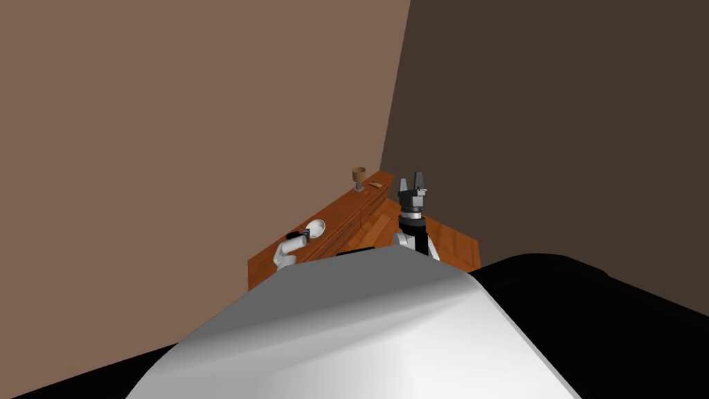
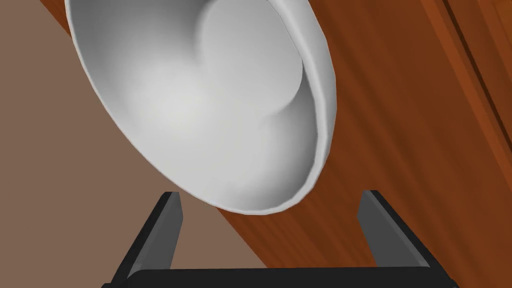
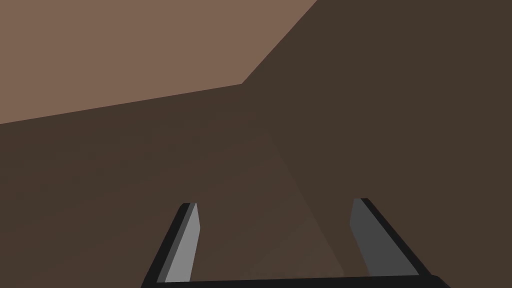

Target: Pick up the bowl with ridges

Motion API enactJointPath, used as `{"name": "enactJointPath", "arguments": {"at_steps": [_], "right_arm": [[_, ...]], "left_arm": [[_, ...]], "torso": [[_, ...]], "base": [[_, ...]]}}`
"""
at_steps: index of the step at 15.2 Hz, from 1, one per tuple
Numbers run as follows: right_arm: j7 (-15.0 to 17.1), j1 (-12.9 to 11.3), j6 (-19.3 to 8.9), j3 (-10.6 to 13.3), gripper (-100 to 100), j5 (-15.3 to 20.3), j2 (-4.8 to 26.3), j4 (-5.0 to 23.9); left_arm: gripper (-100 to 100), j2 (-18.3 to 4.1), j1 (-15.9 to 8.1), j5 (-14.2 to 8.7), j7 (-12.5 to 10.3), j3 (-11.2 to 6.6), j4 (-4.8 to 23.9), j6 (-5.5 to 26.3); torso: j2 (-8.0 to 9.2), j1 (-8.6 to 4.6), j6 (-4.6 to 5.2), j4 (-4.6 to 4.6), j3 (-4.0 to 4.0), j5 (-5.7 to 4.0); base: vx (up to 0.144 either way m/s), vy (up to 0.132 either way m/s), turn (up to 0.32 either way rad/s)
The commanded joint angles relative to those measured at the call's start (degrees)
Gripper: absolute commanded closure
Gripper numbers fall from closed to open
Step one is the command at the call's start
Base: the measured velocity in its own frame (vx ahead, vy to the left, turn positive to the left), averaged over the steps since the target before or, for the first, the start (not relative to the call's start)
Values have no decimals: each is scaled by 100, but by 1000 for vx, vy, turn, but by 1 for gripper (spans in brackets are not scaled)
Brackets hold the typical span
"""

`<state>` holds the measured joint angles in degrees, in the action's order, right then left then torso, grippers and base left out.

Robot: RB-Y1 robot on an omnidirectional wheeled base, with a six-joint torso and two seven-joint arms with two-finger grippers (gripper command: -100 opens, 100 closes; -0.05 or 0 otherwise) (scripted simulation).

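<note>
- Brown walls meet in a corner, the right one darker.
- Wooden counter [image 1: 344, 216] runs along the left wall, from near left to the far corner.
- White bowl [image 2: 200, 100] sits on the near left stretch of the counter top, about midway between the wall and the front edge. Its inside is smooth and plain, and I can't make out ridges from this angle.
- Left gripper [image 2: 270, 195] is spread wide and empty, with the bowl's near rim just ahead between the blades; it also shows beside the bowl [image 1: 299, 236].
- Right gripper [image 1: 415, 181] is raised to the right, well apart from the bowl, blades parted and holding nothing [image 3: 275, 202].
- Small brown goblet [image 1: 359, 177] stands at the far end.
- Handling, judged: stiff, probably light, with a slick wall and a thin rim. Best hold is a pinch on the near rim, one blade inside and one outside. It may slip or tip if gripped shallow.
</note>
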<state>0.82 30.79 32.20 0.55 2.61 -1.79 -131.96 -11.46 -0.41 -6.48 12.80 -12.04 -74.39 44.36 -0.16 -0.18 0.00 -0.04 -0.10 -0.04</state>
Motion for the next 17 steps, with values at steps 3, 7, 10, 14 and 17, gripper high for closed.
{"name": "enactJointPath", "arguments": {"at_steps": [3, 7, 10, 14, 17], "right_arm": [[0, 0, 0, 0, 0, 0, 0, 0], [0, 0, 0, 0, 0, 0, 0, 0], [0, 0, 0, 0, 0, 0, 0, 0], [0, 0, 0, -1, 0, 0, 1, 0], [0, 0, 0, -1, 0, 0, 1, 0]], "left_arm": [[-100, 47, -110, -60, 31, -48, 227, 365], [-100, 101, -236, -93, 48, -88, 465, 648], [-100, 106, -262, -53, -18, -50, 711, 346], [-100, 103, -324, -36, -84, -18, 1051, 59], [100, 97, -327, -43, -80, -20, 1052, 62]], "torso": [[2, 0, 0, 0, 1, 1], [5, 4, 0, 1, 3, 1], [10, 14, 0, 2, 6, 3], [8, 31, -1, 2, 5, 6], [11, 26, -1, 2, 6, 6]], "base": [[29, -34, -5], [24, -25, -4], [14, 2, -24], [20, 31, -34], [10, 15, -11]]}}
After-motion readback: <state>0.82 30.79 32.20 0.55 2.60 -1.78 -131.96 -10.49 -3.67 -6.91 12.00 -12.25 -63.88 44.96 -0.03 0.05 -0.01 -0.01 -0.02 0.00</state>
